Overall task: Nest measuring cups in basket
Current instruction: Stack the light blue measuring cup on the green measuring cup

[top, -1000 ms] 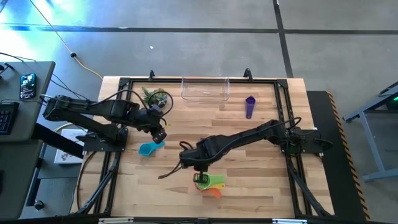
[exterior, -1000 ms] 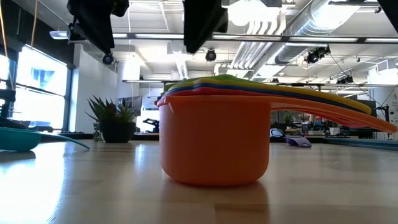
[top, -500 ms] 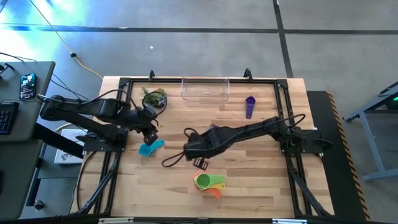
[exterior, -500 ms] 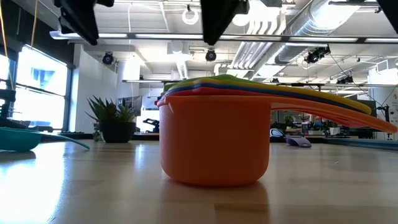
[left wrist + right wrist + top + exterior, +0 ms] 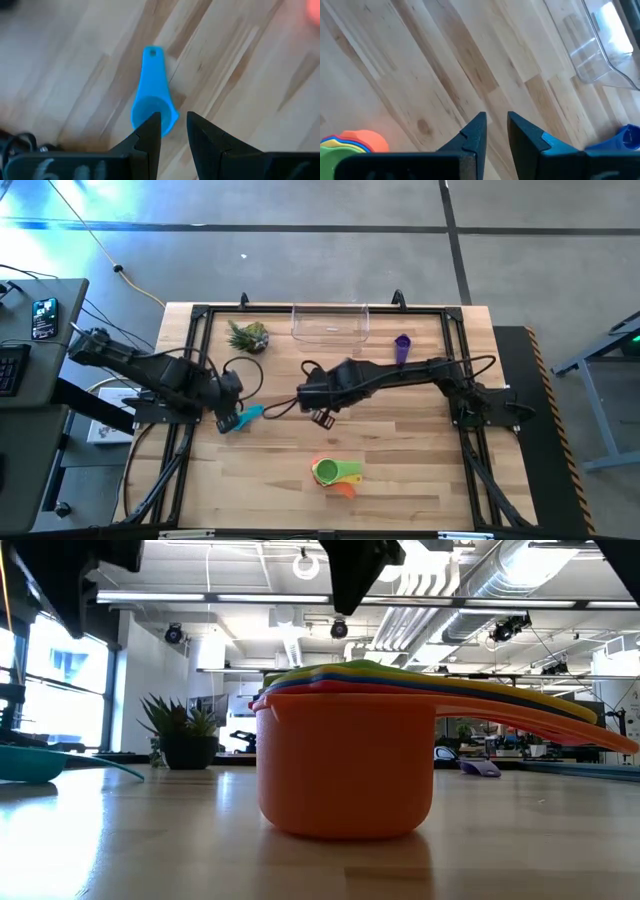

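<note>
A nested stack of cups [image 5: 336,472], orange at the bottom, stands on its base near the table's front; in the low view the stack [image 5: 345,760] fills the middle. A light blue cup [image 5: 247,414] lies at the left, and my left gripper [image 5: 228,421] hovers open over its bowl [image 5: 150,111], handle pointing away. My right gripper [image 5: 320,417] hangs open and empty above bare wood at mid-table, with the stack [image 5: 350,142] in front of it. A purple cup [image 5: 402,350] lies beside the clear basket [image 5: 330,323] at the far edge.
A small spiky plant [image 5: 247,336] stands at the far left, left of the basket. A black cable loops in the air between the two grippers. Bare wood lies between the stack and the basket.
My right gripper has risen from just above the nested stack and gone toward the far edge, rolling as it went; the stack stays put. My left gripper has swung toward the table's left and near edge and come down over the light blue cup.
</note>
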Robot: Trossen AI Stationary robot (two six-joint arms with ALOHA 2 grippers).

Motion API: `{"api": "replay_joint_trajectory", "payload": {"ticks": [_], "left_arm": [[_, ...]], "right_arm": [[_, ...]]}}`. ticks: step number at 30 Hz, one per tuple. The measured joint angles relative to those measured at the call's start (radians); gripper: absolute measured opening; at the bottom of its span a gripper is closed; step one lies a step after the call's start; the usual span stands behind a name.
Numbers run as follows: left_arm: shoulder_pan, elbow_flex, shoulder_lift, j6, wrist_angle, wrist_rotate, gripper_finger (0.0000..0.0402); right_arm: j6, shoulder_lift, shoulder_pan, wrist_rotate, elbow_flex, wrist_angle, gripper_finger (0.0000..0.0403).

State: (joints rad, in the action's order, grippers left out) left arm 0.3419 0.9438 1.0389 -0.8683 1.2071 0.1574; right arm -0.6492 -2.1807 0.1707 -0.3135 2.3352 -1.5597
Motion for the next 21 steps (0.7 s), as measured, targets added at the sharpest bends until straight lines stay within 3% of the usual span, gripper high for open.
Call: {"api": "replay_joint_trajectory", "payload": {"ticks": [7, 13, 21], "left_arm": [[0.039, -0.089, 0.000, -0.071, -0.001, -0.053, 0.0087], [0.041, -0.163, 0.000, -0.073, -0.035, -0.100, 0.0112], [0.029, -0.227, 0.006, -0.150, -0.073, -0.055, 0.0152]], "right_arm": [[0.002, 0.000, -0.014, 0.004, 0.000, 0.000, 0.0069], [0.003, 0.000, -0.014, 0.007, 0.000, 0.000, 0.0069], [0.028, -0.001, -0.014, 0.007, 0.000, 0.000, 0.0069]]}}
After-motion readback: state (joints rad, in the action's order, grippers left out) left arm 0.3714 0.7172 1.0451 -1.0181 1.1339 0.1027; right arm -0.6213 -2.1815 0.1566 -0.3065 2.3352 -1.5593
